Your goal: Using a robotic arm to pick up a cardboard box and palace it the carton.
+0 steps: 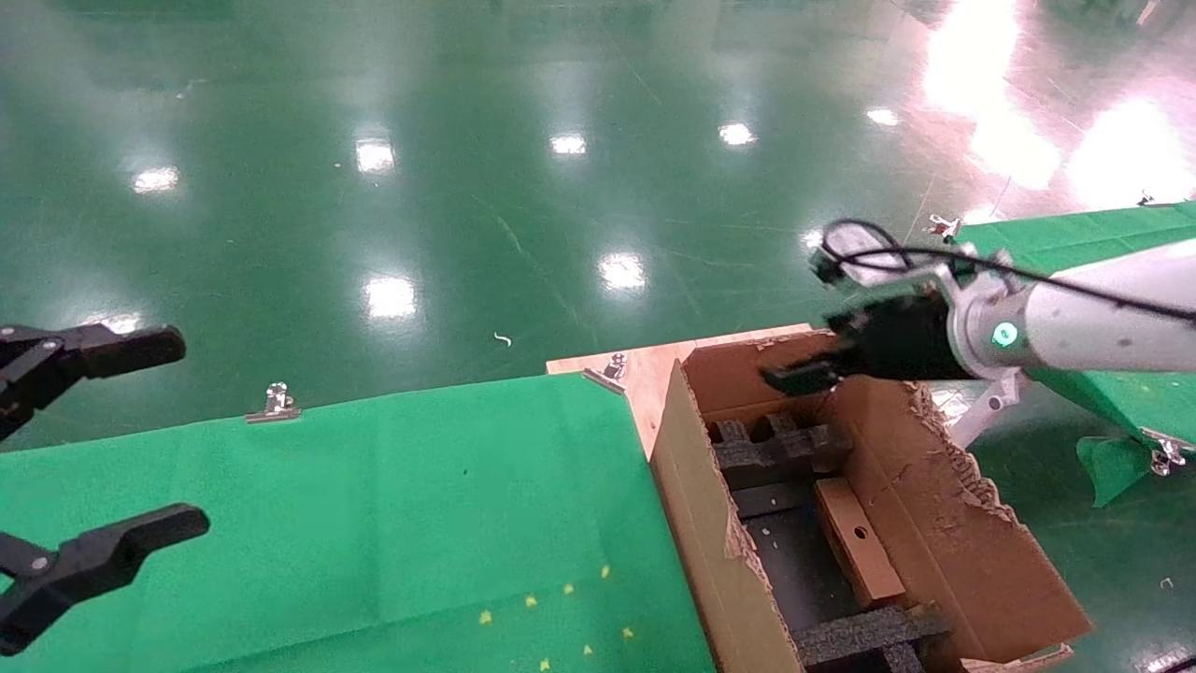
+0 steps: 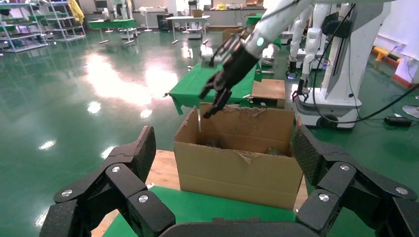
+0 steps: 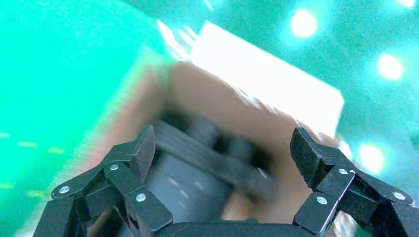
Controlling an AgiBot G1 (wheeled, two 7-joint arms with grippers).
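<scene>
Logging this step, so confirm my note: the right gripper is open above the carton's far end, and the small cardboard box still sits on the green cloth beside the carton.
One detail is wrong. The head view shows the cardboard box lying inside the carton, against its right inner wall, not on the green cloth. The rest holds: the right gripper is open above the carton's far end.

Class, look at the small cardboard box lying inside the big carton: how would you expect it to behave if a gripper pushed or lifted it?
The cardboard box has flat faces and square edges, so it would probably slide rather than roll. It looks like thin card, likely light and somewhat crushable. It lies flat beside the carton wall, so a push would probably not tip it.
</scene>
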